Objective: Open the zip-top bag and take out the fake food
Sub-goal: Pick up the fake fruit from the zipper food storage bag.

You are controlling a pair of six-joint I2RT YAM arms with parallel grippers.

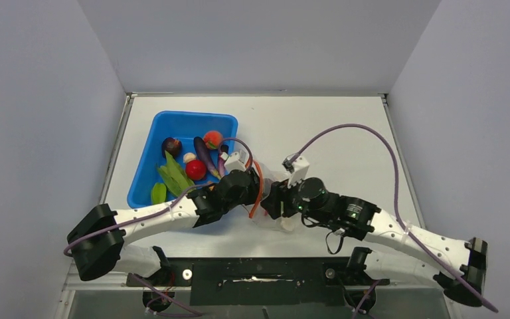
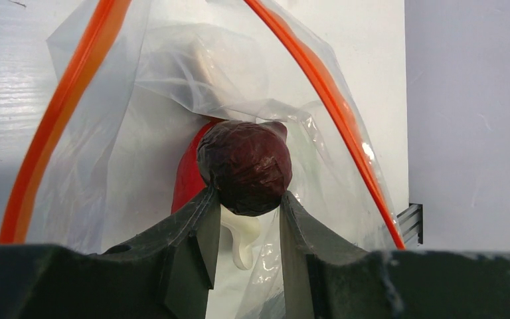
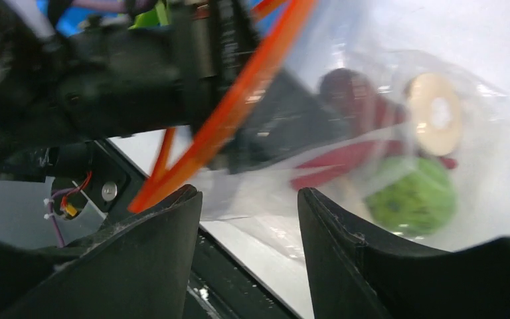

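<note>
1. Left wrist view. The left gripper point(image 2: 247, 194) is clenched on a dark maroon piece point(image 2: 246, 163) of fake food. The piece sits at 12 o'clock at the fingertips, inside the zip-top bag point(image 2: 139, 133).
2. The bag's mouth faces the camera. Its orange zipper strip point(image 2: 60, 113) parts into two runs that fall from 12 o'clock toward 7 and 5 o'clock. The long axis therefore lies 12-to-6, in line with the fingers.
3. A red piece point(image 2: 187, 183) touches the held piece at its 9 o'clock. A white mushroom point(image 2: 239, 242) lies just below, at 6 o'clock, between the fingers.
4. Right wrist view. The right gripper point(image 3: 249, 193) stands released, jaws apart. Bag film crosses the gap, apparently unpinched, and a green bumpy ball point(image 3: 415, 196) lies at 3 o'clock.
5. Top view. The bag lies on the table point(image 1: 292, 113) between the two grippers. The left arm is nearer, being inside the bag. The blue bin point(image 1: 145, 159) lies at 10 o'clock.
6. Judgement: the coming move is a straight pull-back toward 6 o'clock along that axis, clear of both zipper runs.
</note>
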